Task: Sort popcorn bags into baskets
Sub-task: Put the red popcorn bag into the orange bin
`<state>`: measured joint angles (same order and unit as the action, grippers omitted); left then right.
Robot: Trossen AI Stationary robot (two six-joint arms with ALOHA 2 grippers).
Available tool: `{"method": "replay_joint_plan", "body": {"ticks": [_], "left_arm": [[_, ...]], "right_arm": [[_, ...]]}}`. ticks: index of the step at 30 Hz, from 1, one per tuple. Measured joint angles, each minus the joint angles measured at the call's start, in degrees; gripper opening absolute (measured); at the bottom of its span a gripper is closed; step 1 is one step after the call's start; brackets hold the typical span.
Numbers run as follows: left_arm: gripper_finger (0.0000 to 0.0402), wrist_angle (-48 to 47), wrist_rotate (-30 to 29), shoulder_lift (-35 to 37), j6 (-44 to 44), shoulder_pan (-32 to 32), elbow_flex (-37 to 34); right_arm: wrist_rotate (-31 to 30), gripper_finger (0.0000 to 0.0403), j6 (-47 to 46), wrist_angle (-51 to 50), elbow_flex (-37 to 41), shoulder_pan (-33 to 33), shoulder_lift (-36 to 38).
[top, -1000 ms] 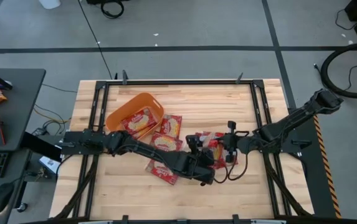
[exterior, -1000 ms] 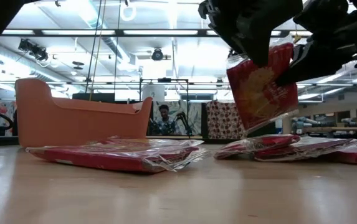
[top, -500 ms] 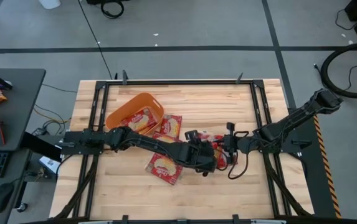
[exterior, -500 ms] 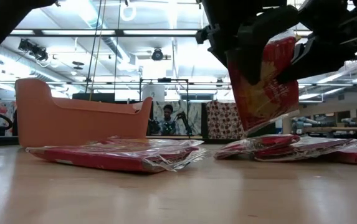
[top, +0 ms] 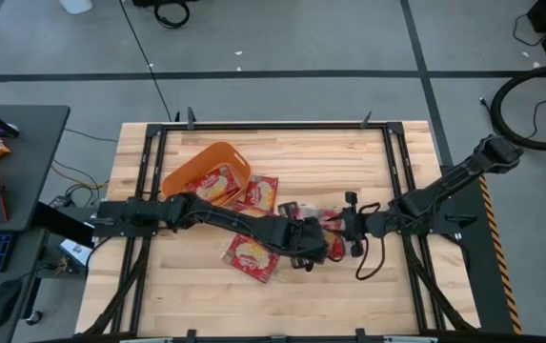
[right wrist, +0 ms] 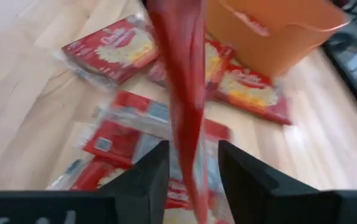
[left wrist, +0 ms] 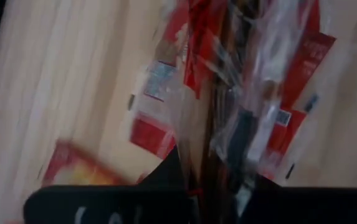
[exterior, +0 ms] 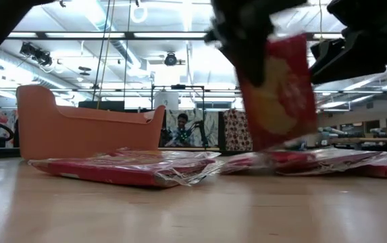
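Note:
One red popcorn bag (exterior: 274, 94) hangs upright over the middle of the table, with my left gripper (exterior: 247, 34) shut on it from above. In the high view this bag (top: 324, 222) shows between my left gripper (top: 313, 240) and my right gripper (top: 346, 229). My right gripper (right wrist: 194, 180) is open, with a finger on either side of the bag's edge (right wrist: 187, 112). The orange basket (top: 206, 170) stands at the far left with a bag (top: 213, 184) lying flat in it. Other bags lie flat on the wood beside it (top: 256, 195) and nearer the front (top: 250, 255). My left gripper pinches the popcorn bag's upper edge (left wrist: 214, 163) between its two fingers. The fingers come from above and point down. The bag hangs upright below them, its lower end (exterior: 274, 138) clear of the bags lying on the table.
Several flat bags (right wrist: 134, 134) lie under the two grippers, and more (right wrist: 109, 50) lie toward the basket (right wrist: 278, 37). The table's metal frame (top: 401, 171) runs along both sides. Bare wood (top: 187, 295) shows at the front left.
My left gripper has closed on the hanging bag's top edge. The bag is still between my right gripper's fingers, which have opened. It has swung a little toward the table's left with my left gripper, still upright.

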<state>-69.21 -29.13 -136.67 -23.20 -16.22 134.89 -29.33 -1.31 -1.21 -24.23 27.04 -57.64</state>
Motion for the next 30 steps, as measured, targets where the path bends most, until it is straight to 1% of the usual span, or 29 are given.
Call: {"method": "replay_joint_plan", "body": {"ticks": [2, 6, 8, 9, 10, 12, 15, 16, 19, 21, 23, 30], "left_arm": [[0.0025, -5.0, -0.2, 2.8, -3.8, -0.1, 0.0], [0.0033, -15.9, -0.4, 8.0, -11.8, -0.1, 0.1], [0.0032, -20.7, 0.7, 10.2, -13.6, 0.1, 0.1], [0.0031, -21.3, 2.0, 11.1, -13.6, 0.3, 0.1], [0.0030, -20.7, 4.0, 12.4, -12.3, 0.6, -0.4], [0.0030, -20.5, 10.4, 14.2, -8.2, 1.4, -0.9], [0.0031, -20.6, 17.4, 15.2, -3.9, 3.0, -1.2], [0.0031, -20.6, 19.0, 15.7, -1.4, 3.4, -1.6], [0.0032, -20.7, 21.1, 16.7, 4.1, 4.7, -3.0], [0.0032, -20.6, 23.4, 18.4, 7.0, 5.5, -6.1], [0.0032, -20.8, 24.4, 20.6, 8.9, 6.4, -10.3], [0.0033, -20.8, 26.4, 36.8, 10.5, 7.9, -33.4]], "right_arm": [[-3.3, 0.0149, 0.0, -0.3, 0.0, 0.8, 1.4], [-8.5, 0.0151, 0.0, -2.7, 0.0, 2.8, 4.6], [-10.0, 0.0150, -0.1, -3.9, 0.0, 3.4, 5.7], [-10.0, 0.0150, -0.1, -4.4, 0.0, 3.7, 6.0], [-10.0, 0.0150, -0.2, -4.4, 0.0, 3.8, 6.0], [-9.9, 0.0150, -0.2, -5.0, 0.0, 3.7, 5.9], [-9.8, 0.0150, -0.6, -5.2, 0.0, 3.7, 5.1], [-9.7, 0.0150, -0.6, -5.2, 0.0, 3.7, 4.8], [-9.6, 0.0149, -0.7, -5.4, 0.0, 3.7, 3.7], [-9.6, 0.0149, -1.8, -5.3, 0.0, 3.7, 2.8], [-9.6, 0.0149, -2.5, -6.5, 0.0, 3.7, 2.3], [-9.4, 0.0149, -3.7, -6.2, 0.0, 3.7, 1.2]]}}
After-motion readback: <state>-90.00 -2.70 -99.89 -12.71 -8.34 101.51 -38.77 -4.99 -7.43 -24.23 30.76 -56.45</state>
